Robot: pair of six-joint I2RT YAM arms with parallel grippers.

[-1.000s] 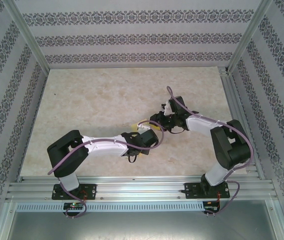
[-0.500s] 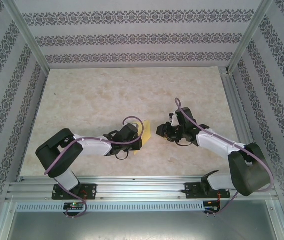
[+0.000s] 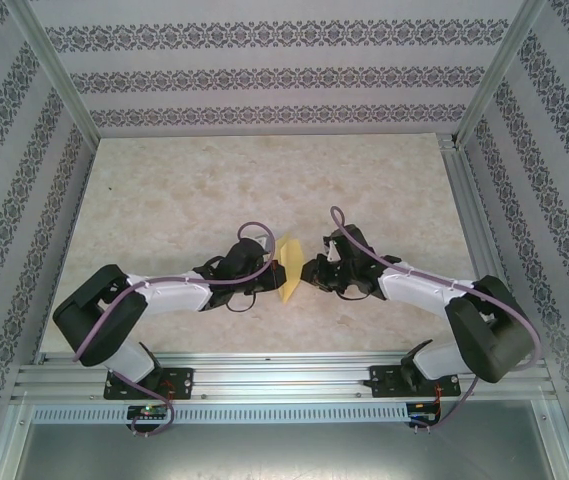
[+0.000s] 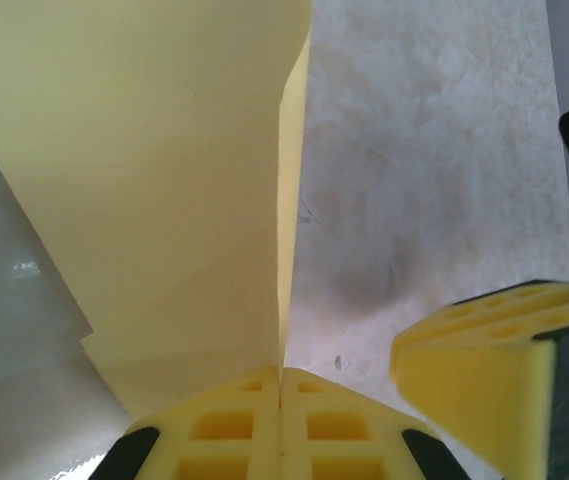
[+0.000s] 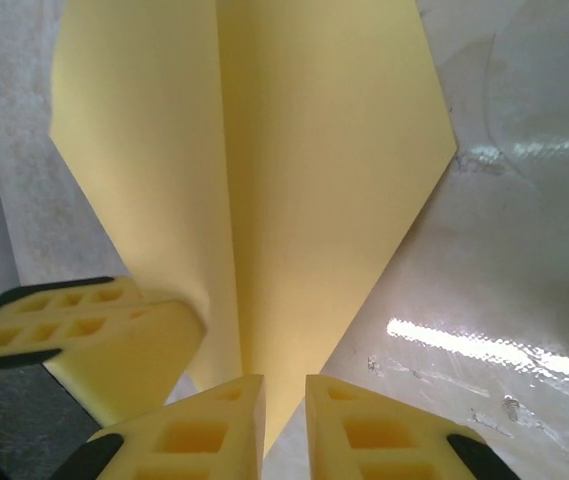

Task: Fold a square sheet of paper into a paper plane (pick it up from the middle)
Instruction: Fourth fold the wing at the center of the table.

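Yellow foam pads (image 4: 224,425) of the left end effector (image 4: 281,400) are pressed flat together. The paper plane (image 4: 164,170) rises out of the seam between them, so this side has it clamped by one edge. Facing it, the right end effector (image 5: 284,405) has its pads a narrow slit apart. The plane's sharp tip reaches down into that slit, with no pinch visible, so I judge it is not gripped there yet.

From the right wrist camera, the centre crease runs straight out from the slit, and the kite shape widens away from the fingers. Overhead, the plane shows as a slim yellow strip held up off the surface (image 3: 184,190), squarely between the two end effectors. Its longer side runs from near edge to far. The left one is touching it and the right one is just beside it, so neither arm has to reach. The coming move likely turns on the right pads meeting on that tip.

Count: one plane, two end effectors.
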